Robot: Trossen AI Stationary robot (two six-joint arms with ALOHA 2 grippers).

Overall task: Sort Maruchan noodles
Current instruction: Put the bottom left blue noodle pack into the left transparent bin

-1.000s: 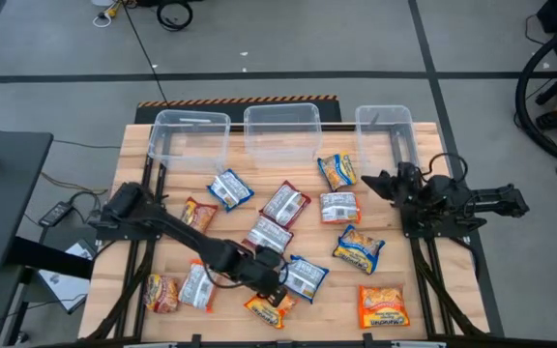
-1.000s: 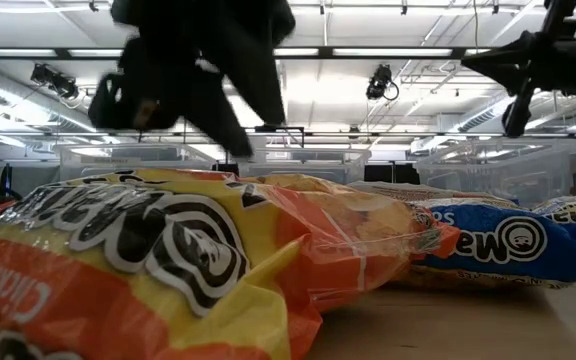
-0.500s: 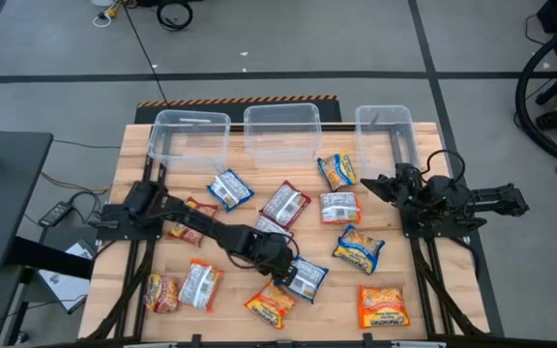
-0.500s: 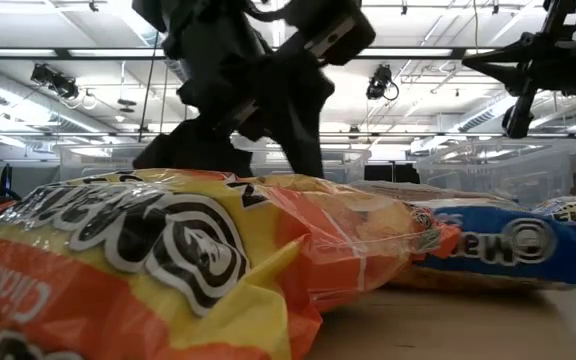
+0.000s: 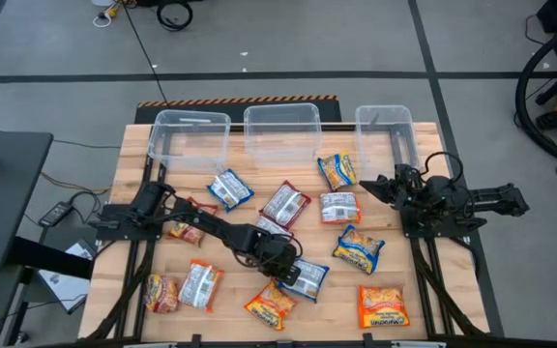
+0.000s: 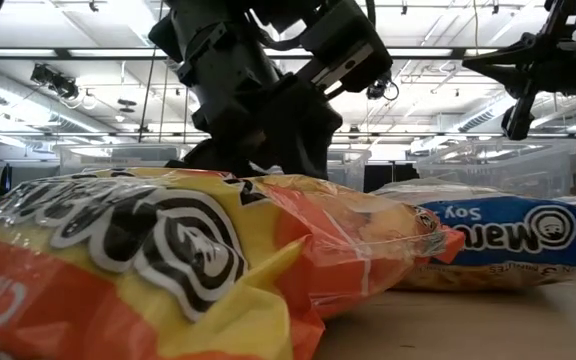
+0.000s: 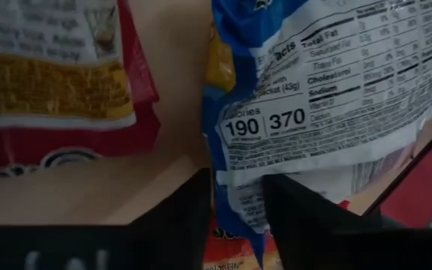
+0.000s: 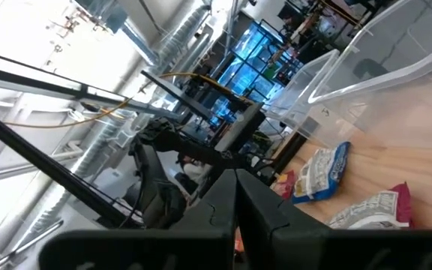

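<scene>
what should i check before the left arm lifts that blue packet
1. Left gripper at the blue packet: ok, it sits at the packet's edge in the high view.
2. Fingers around the packet edge: ok, the left wrist view shows the edge between them, though a firm clamp cannot be told.
3. Only one packet caught: cannot tell, an orange packet lies right beside the gripper.
4. Tubs reachable at the far edge: ok, all three look empty.
5. Right gripper out of the way: ok, it hangs at the right side, shut, holding nothing.
</scene>
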